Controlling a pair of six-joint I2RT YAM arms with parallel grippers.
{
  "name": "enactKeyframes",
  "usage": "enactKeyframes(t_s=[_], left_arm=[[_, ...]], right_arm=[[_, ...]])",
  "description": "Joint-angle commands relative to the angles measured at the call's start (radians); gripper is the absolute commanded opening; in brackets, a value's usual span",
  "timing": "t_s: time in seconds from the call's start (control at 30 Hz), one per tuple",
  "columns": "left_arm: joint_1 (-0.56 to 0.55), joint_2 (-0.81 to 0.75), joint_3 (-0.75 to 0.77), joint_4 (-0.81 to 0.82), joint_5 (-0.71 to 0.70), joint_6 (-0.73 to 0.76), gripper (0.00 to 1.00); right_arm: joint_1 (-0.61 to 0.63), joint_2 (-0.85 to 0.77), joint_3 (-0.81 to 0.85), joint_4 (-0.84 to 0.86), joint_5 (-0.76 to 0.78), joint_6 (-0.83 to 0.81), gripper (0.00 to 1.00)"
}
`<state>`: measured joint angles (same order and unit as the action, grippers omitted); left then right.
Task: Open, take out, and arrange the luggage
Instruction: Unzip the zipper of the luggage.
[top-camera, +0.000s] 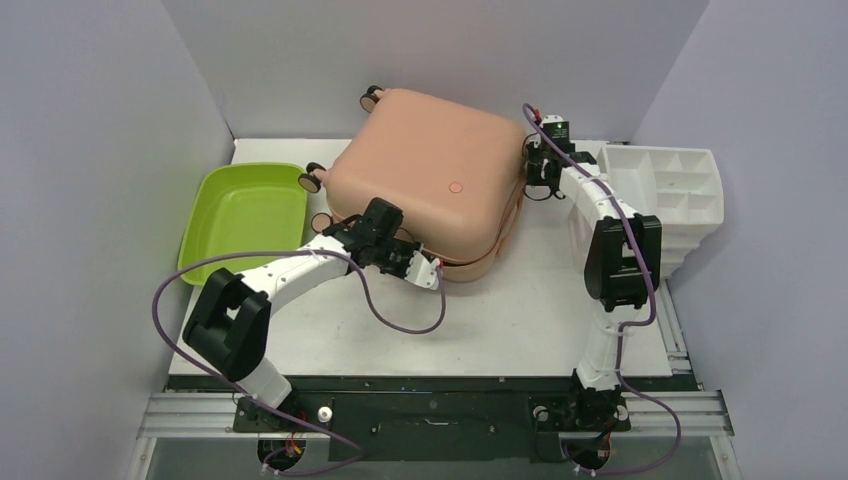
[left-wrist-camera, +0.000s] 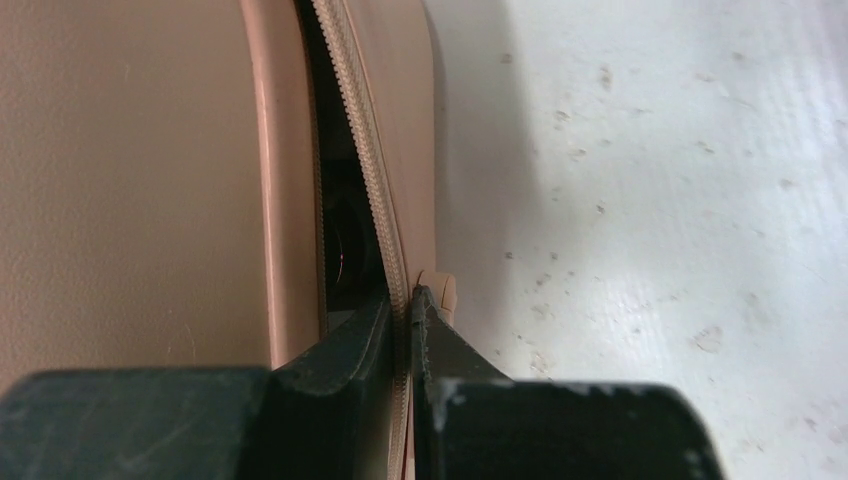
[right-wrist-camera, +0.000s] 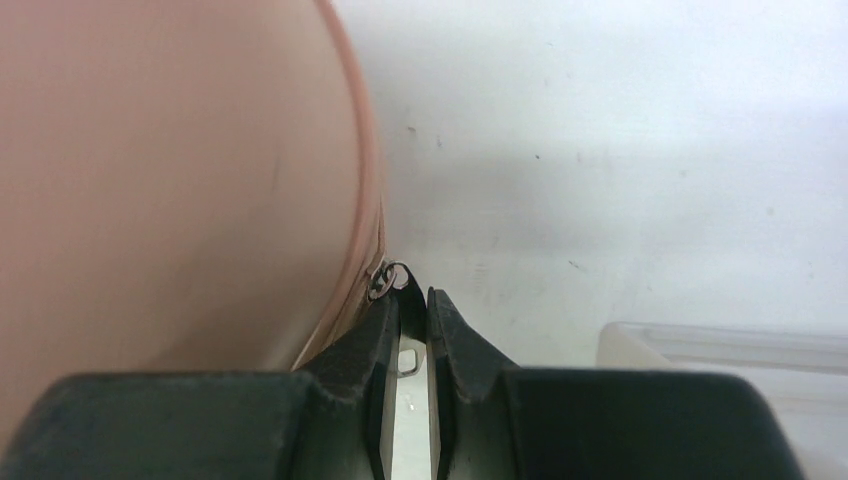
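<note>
Salmon-pink suitcase (top-camera: 420, 170): you find it lying flat at the back middle of the table (top-camera: 520, 310), one shell facing up with a small round logo (top-camera: 456, 187) on it. Its wheels (top-camera: 312, 178) are on the left side.
Zip (left-wrist-camera: 365, 150): it is parted along the near edge, and your left wrist view shows a dark gap between the two shells.
Left gripper (left-wrist-camera: 413, 310): it reaches the near front edge of the suitcase. Its fingers are pressed together on the zip, which runs down between them.
Right gripper (right-wrist-camera: 412, 305): it sits at the suitcase's right side, low over the table. Its fingers are almost together and pinch a small metal pull (right-wrist-camera: 392, 279), whose ring shows just past the tips.
Green tub (top-camera: 245, 215): it stands left of the suitcase, near the wheels; you cannot tell whether they touch.
White organizer (top-camera: 700, 205): it stands at the table's right edge, beside your right arm and apart from the suitcase.
</note>
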<state>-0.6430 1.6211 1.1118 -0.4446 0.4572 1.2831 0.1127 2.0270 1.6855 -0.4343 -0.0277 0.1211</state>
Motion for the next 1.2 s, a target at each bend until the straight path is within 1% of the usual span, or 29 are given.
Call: enactKeyframes(t_s=[0.0,0.17,0.3,0.43,0.5,0.57,0.6,0.63,0.67,0.7,0.73,0.77,0.8,0.83,0.87,0.9,1.0,1.17], left_arm=[[-0.021,-0.083,-0.089,-0.448,0.081,0.112,0.00],[-0.021,-0.195,-0.198,-0.468,0.053,0.215,0.00],[-0.010,-0.275,-0.269,-0.455,0.021,0.252,0.00],[0.034,-0.331,-0.326,-0.413,0.003,0.274,0.00],[0.060,-0.345,-0.353,-0.365,-0.012,0.267,0.00],[0.096,-0.354,-0.374,-0.253,-0.013,0.238,0.00],[0.108,-0.356,-0.385,-0.214,-0.011,0.187,0.14],[0.132,-0.358,-0.389,-0.133,-0.003,0.164,0.24],[0.141,-0.358,-0.395,-0.108,0.005,0.125,0.40],[0.155,-0.358,-0.399,-0.051,0.010,0.101,0.46],[0.160,-0.358,-0.399,-0.021,0.020,0.050,0.61],[0.166,-0.356,-0.401,0.044,0.023,-0.006,0.67],[0.168,-0.356,-0.401,0.078,0.032,-0.036,0.79],[0.170,-0.355,-0.398,0.136,0.036,-0.092,0.83],[0.171,-0.353,-0.394,0.162,0.035,-0.120,0.91],[0.172,-0.350,-0.384,0.203,0.034,-0.174,0.93],[0.180,-0.342,-0.341,0.219,0.035,-0.258,0.98],[0.192,-0.371,-0.313,0.282,-0.027,-0.447,0.96]], right_arm=[[-0.056,-0.006,0.080,0.144,0.203,-0.021,0.02],[-0.056,0.012,0.101,0.150,0.218,-0.038,0.02],[-0.060,0.016,0.088,0.197,0.192,-0.078,0.02],[-0.064,0.020,0.079,0.253,0.123,-0.129,0.04],[-0.066,0.025,0.073,0.279,0.056,-0.178,0.05],[-0.068,0.023,0.058,0.303,-0.034,-0.201,0.05],[-0.072,0.021,0.045,0.309,-0.090,-0.206,0.04],[-0.073,0.011,0.035,0.311,-0.131,-0.207,0.03],[-0.077,-0.009,-0.001,0.325,-0.166,-0.207,0.02],[-0.079,-0.023,-0.022,0.352,-0.198,-0.206,0.02],[-0.080,-0.057,-0.081,0.372,-0.212,-0.204,0.01],[-0.080,-0.076,-0.115,0.409,-0.236,-0.205,0.01],[-0.081,-0.113,-0.176,0.435,-0.245,-0.206,0.00],[-0.081,-0.129,-0.202,0.470,-0.262,-0.209,0.00],[-0.081,-0.156,-0.249,0.480,-0.268,-0.213,0.00],[-0.081,-0.167,-0.267,0.491,-0.277,-0.216,0.00],[-0.084,-0.205,-0.324,0.485,-0.294,-0.226,0.00],[-0.098,-0.256,-0.393,0.486,-0.325,-0.220,0.00]])
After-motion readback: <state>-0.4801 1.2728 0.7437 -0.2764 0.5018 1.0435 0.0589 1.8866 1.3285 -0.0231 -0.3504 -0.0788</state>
